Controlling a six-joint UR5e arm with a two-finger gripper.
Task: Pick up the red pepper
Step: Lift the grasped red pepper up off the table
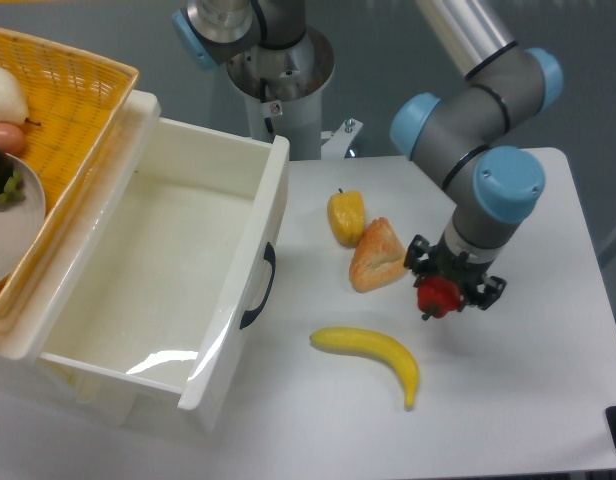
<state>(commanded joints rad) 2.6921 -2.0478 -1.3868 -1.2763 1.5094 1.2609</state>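
A: Where is the red pepper sitting right now?

B: It is sitting between the fingers of the end effector, which is closing on it from both sides. It is hanging to the right of the bread wedge and up and to the right of the banana, apart from both.

A: So which step is in hand?

B: I am judging that the grasp is made and the lift is under way. The pepper is looking raised off the worktop, though from this one angle I cannot tell how high it is riding.

A: What is the next move calling for?

B: Holding the squeeze steady and going straight up. The skin is glossy and the fruit is small, so a jerk could be letting it slip out.

A: Any room trouble?

B: Not much. The bare worktop is lying open to the right and in front of the end effector, and its right edge is running well apart from the pepper. The bread is the nearest neighbour on the left; the yellow pepper is lying beyond it. The white drawer with its dark handle is standing well off to the left, with the basket behind it. A vertical pull is clearing all of them.
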